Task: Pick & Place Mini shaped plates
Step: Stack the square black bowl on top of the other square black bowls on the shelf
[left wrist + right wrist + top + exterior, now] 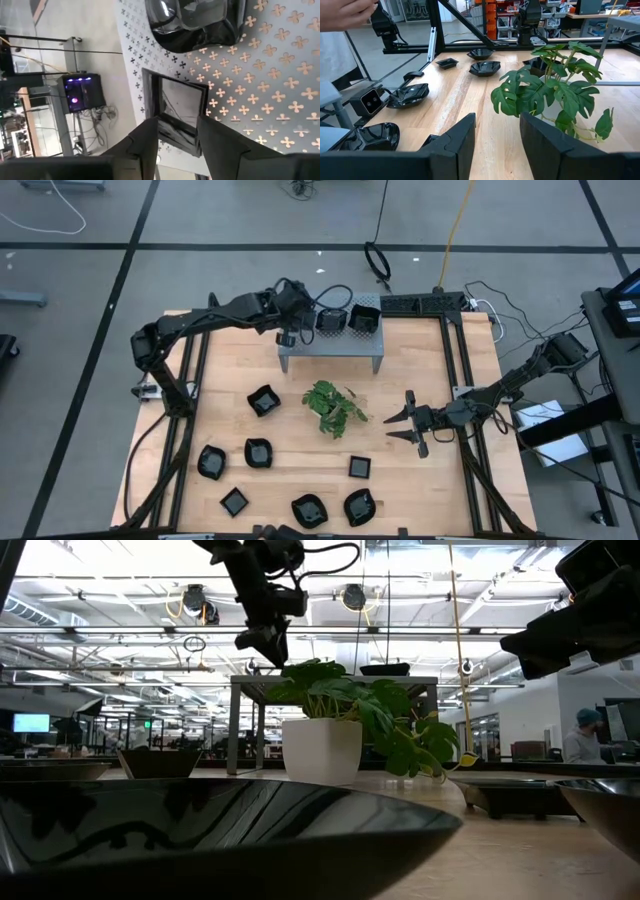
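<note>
A square black mini plate (pixel 175 107) lies flat on the grey perforated stand (pixel 260 75) at the table's far side, near the stand's left edge. My left gripper (pixel 178 121) hovers over it, slanting down, open, its fingertips on either side of the plate's near rim. More black plates (pixel 195 20) sit farther along the stand (pixel 330 340). Several plates (pixel 258 452) lie on the wooden table's near half. My right gripper (pixel 410 423) waits open and level to the right of the green plant (pixel 333 408), with nothing between its fingers. My left gripper's fingers (pixel 147 140) stand at the two sides of the square plate's near rim (pixel 175 131), coming from above at a slant. I cannot tell whether they touch it. The plate rests flat on the stand.
The potted plant (pixel 350 720) stands mid-table in front of the stand (pixel 330 680). Black frame rails (pixel 455 370) run along the table's left and right sides. A plate (pixel 220 830) lies close to the near edge. A person's hand (pixel 345 12) shows beyond the table.
</note>
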You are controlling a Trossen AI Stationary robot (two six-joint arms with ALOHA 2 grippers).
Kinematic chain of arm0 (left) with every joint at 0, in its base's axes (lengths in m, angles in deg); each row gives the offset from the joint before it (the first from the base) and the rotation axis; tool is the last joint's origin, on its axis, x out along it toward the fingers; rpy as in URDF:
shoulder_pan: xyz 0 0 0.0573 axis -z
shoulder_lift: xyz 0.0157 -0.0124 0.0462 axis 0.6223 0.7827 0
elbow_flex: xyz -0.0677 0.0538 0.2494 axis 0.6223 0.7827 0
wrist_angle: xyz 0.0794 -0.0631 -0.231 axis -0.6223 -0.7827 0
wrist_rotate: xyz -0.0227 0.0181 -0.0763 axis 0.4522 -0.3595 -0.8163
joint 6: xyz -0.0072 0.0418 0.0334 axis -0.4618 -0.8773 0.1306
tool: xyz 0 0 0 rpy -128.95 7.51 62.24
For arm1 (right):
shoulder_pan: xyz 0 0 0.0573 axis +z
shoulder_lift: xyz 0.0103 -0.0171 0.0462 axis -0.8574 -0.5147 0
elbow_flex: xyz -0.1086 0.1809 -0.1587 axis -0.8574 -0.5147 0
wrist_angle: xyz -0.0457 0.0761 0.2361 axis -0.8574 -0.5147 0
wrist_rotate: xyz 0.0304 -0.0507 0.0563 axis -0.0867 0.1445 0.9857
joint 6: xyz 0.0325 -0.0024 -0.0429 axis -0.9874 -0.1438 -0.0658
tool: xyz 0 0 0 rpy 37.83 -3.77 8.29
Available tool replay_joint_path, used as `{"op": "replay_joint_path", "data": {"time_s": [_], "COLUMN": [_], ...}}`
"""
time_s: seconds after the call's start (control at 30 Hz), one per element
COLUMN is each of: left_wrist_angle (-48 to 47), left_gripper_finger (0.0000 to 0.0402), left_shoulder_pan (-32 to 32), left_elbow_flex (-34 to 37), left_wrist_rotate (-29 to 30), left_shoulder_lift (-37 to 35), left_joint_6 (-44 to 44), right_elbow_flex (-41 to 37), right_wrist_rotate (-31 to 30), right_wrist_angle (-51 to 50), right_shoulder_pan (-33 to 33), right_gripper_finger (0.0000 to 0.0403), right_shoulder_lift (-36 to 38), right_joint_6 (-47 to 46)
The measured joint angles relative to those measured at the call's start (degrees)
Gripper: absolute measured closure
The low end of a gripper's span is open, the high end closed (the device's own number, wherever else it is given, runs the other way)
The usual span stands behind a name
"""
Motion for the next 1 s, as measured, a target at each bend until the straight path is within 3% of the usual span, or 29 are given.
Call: {"op": "replay_joint_path", "data": {"time_s": [0.53, 1.0], "left_wrist_angle": [-3.0, -1.1], "left_gripper_finger": [0.0275, 0.0286], "left_shoulder_pan": [-0.3, -1.3], "left_elbow_flex": [0.0, 0.0], "left_wrist_rotate": [-6.4, -7.4], "left_shoulder_lift": [0.1, 1.8], "left_joint_6": [1.3, 1.6], "right_elbow_flex": [0.0, 0.0], "right_wrist_rotate": [0.0, 0.0], "right_wrist_angle": [0.0, 0.0], "right_shoulder_pan": [0.0, 0.0], "right_gripper_finger": [0.0261, 0.0261], "right_shoulder_lift": [0.0, 0.0], "right_joint_6": [0.0, 0.0]}}
